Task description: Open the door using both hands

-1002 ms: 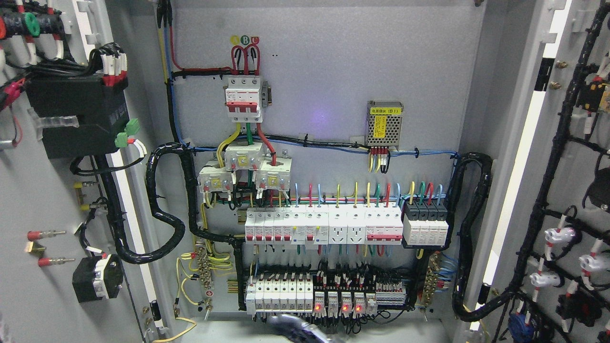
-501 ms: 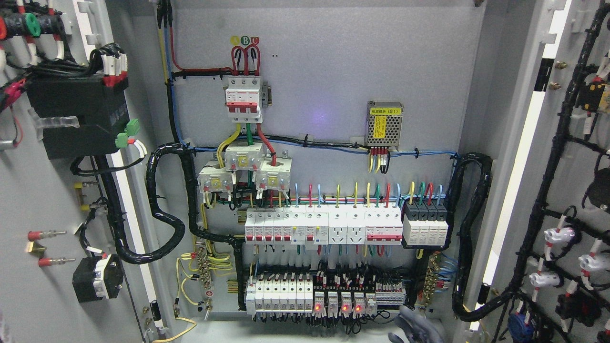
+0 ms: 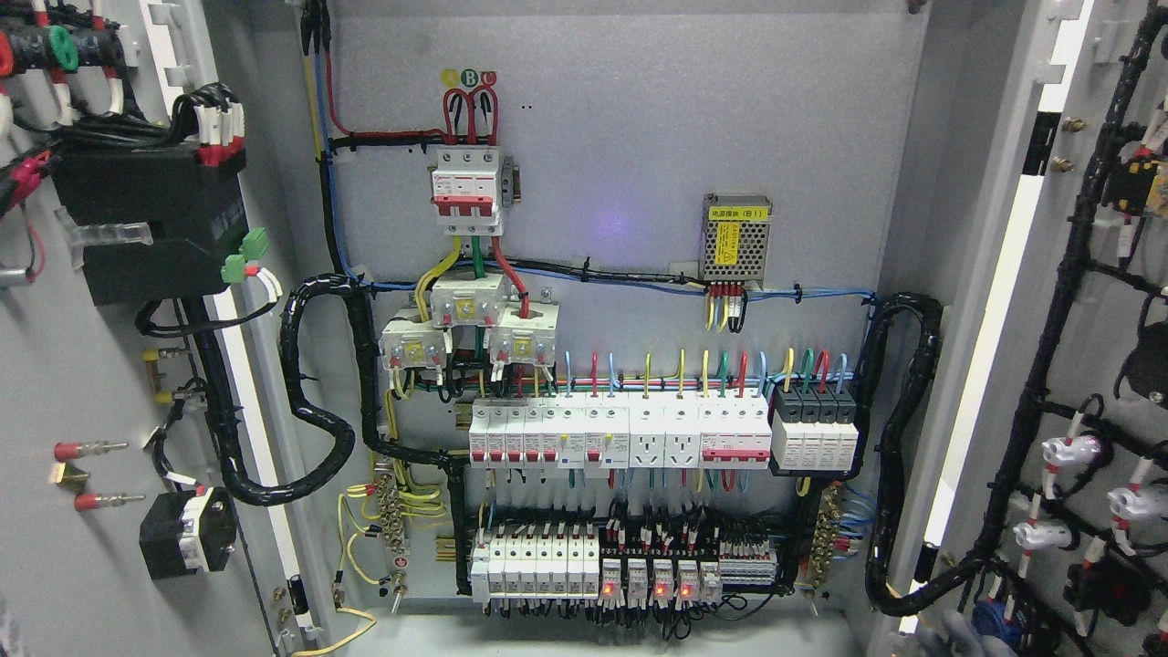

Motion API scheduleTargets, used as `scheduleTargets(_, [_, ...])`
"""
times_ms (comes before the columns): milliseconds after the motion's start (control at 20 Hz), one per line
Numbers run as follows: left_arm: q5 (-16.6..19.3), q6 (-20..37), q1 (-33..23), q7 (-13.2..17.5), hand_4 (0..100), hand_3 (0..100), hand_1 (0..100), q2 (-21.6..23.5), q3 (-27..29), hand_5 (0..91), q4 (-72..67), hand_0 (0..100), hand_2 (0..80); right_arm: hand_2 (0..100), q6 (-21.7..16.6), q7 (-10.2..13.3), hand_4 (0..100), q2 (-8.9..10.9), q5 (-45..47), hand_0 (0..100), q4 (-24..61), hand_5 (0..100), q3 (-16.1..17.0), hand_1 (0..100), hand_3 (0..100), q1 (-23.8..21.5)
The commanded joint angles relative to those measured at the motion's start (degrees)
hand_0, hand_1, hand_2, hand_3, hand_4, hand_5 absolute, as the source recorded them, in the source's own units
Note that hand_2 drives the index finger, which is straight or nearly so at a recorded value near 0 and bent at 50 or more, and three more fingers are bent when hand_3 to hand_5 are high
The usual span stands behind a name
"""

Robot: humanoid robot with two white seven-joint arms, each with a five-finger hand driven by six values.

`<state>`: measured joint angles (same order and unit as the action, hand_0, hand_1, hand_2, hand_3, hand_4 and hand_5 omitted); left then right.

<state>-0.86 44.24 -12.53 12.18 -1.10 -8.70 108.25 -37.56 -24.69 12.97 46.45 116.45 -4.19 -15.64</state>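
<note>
Head view: both grey steel cabinet doors stand swung wide, left door (image 3: 82, 383) at 9 o'clock, right door (image 3: 1095, 365) at 3 o'clock, long axes vertical; neither robot hand is clearly visible, so grip state cannot be told; a blurred grey shape (image 3: 958, 634) sits at 5 o'clock, nearer the right door; the wired grey backplate (image 3: 639, 137) lies between.

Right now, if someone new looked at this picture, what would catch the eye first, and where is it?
Both cabinet doors stand wide open, the left door and the right door framing the wired back panel. The red and white main breaker sits high at centre-left, with rows of white breakers under it. Three small red lights glow at the bottom centre. No hand is clearly in view.
</note>
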Motion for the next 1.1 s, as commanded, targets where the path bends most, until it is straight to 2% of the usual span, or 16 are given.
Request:
scheduleTargets(0, [-4.23, 40.66, -1.70, -0.58, 0, 0, 0, -1.01, 16.06, 0.0, 8.38, 0, 0.0, 0, -0.67, -0.19, 0, 6.54, 7.68, 0, 3.44, 0, 7.61, 0, 0, -1.23])
scheduleTargets(200, [-7.31, 40.66, -3.02, -0.67, 0, 0, 0, 0.92, 23.36, 0.0, 8.29, 0, 0.0, 0, -0.67, -0.19, 0, 7.86, 8.48, 0, 1.51, 0, 9.81, 0, 0, -1.15])
scheduleTargets(451, [-13.01, 40.66, -4.51, -0.67, 0, 0, 0, 4.08, 29.52, 0.0, 7.68, 0, 0.0, 0, -0.41, -0.10, 0, 7.86, 13.22, 0, -0.34, 0, 12.98, 0, 0, -1.23])
scheduleTargets(701, [-17.77, 40.58, -4.43, -0.76, 0, 0, 0, 9.61, 34.88, 0.0, 2.51, 0, 0.0, 0, -0.41, -0.10, 0, 7.78, 13.75, 0, -2.27, 0, 15.09, 0, 0, -1.58])
scheduleTargets(902, [-20.32, 40.58, -3.29, -0.67, 0, 0, 0, 14.62, 37.35, 0.0, -5.22, 0, 0.0, 0, -0.41, -0.10, 0, 7.69, 13.75, 0, -3.77, 0, 16.05, 0, 0, -2.55])
scheduleTargets(1052, [-20.23, 40.58, 0.30, -0.67, 0, 0, 0, 16.30, 37.35, 0.0, -10.94, 0, 0.0, 0, -0.41, -0.10, 0, 7.43, 13.84, 0, -4.82, 0, 18.16, 0, 0, -4.13])
